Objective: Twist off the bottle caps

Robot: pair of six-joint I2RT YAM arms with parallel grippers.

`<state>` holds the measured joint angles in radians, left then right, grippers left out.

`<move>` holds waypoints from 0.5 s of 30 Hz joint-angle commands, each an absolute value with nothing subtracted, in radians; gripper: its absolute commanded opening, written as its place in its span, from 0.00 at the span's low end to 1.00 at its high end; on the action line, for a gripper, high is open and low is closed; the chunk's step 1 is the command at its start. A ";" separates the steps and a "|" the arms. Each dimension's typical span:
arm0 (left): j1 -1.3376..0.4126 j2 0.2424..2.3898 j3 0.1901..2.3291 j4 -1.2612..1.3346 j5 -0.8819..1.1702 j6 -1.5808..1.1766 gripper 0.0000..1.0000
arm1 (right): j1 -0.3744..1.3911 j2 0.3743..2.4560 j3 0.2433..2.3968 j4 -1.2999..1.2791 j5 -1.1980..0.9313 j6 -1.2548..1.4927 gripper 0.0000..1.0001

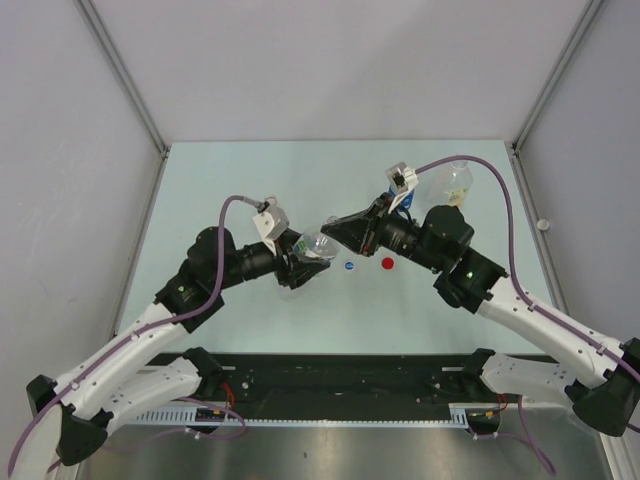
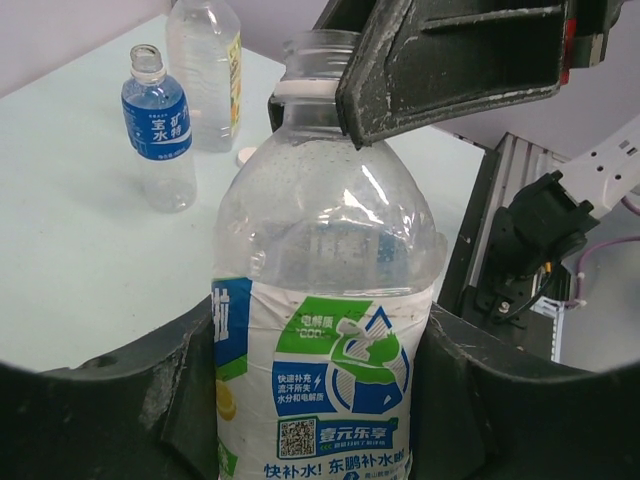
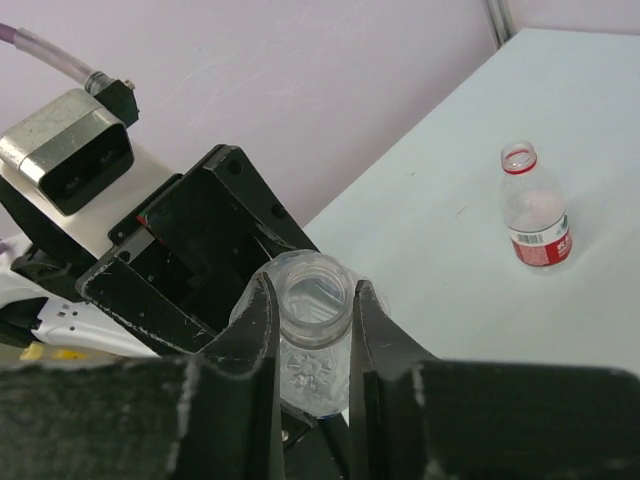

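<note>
Gripping the bottle (image 2: 330, 330) low on its white, blue and green label, the left gripper (image 2: 320, 420) has its fingers pressed on either side of the body. In the top view this bottle (image 1: 318, 244) sits near the middle of the table (image 1: 250, 180), tilted with its neck towards 2 o'clock. I cannot tell whether its base touches the table.

The neck (image 3: 313, 298) is open and bears no cap. The right gripper (image 3: 313, 305) comes at it from 2 o'clock in the top view, and its two fingers (image 3: 262, 330) lie close against opposite sides of the threaded mouth, seemingly touching it and pinching it. From the left wrist, one right finger (image 2: 450, 60) covers the 3 o'clock side of the neck.

Two caps lie loose on the table. The blue cap (image 1: 349, 266) is at 4 o'clock from the held bottle, just beside the left gripper (image 1: 303, 262). The red cap (image 1: 388, 264) is at 3 o'clock from the blue one, near it but apart, below the right gripper (image 1: 332, 226).

The big bottle (image 1: 457, 180) stands upright towards the table's 1 o'clock corner; the left wrist view shows its yellowish label (image 2: 234, 75). The blue bottle (image 2: 160, 130) stands upright and uncapped at 8 o'clock from it in that view, near but not touching. A small white cap (image 2: 245, 155) lies at the big bottle's foot.

The red bottle (image 3: 535, 215) stands upright and alone at 2 o'clock in the right wrist view, well apart from the grippers, its mouth open with a red ring round the neck.
</note>
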<state>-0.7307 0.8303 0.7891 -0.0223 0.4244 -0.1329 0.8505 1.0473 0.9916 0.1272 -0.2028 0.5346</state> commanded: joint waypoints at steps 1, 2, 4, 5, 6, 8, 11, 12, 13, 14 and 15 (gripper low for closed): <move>-0.741 0.824 0.815 0.020 0.437 -0.121 0.35 | 0.857 1.046 1.025 0.137 -0.189 0.514 0.00; -0.741 0.821 0.828 0.008 0.413 -0.118 0.49 | 0.857 1.043 1.025 0.132 -0.183 0.509 0.00; -0.739 0.818 0.841 -0.035 0.371 -0.114 0.61 | 0.856 1.022 1.025 0.117 -0.155 0.489 0.00; -0.741 0.810 0.851 -0.044 0.327 -0.107 0.71 | 0.856 1.014 1.026 0.112 -0.150 0.485 0.00; -0.741 0.793 0.856 -0.052 0.301 -0.104 0.85 | 0.850 1.009 1.031 0.104 -0.135 0.477 0.00; -0.739 0.769 0.868 -0.074 0.252 -0.086 1.00 | 0.845 0.999 1.043 0.068 -0.117 0.454 0.00; -0.739 0.724 0.899 -0.121 0.151 -0.061 1.00 | 0.831 0.989 1.068 0.023 -0.072 0.427 0.00; -0.739 0.701 0.911 -0.141 0.094 -0.058 1.00 | 0.825 0.991 1.074 0.012 -0.039 0.419 0.00; -0.739 0.692 0.923 -0.188 0.056 -0.052 1.00 | 0.821 0.991 1.086 0.003 -0.016 0.411 0.00; -0.739 0.680 0.951 -0.211 0.017 -0.046 1.00 | 0.819 0.997 1.091 -0.032 0.000 0.387 0.00; -0.739 0.664 0.963 -0.234 -0.012 -0.045 1.00 | 0.818 1.002 1.095 -0.037 0.073 0.373 0.00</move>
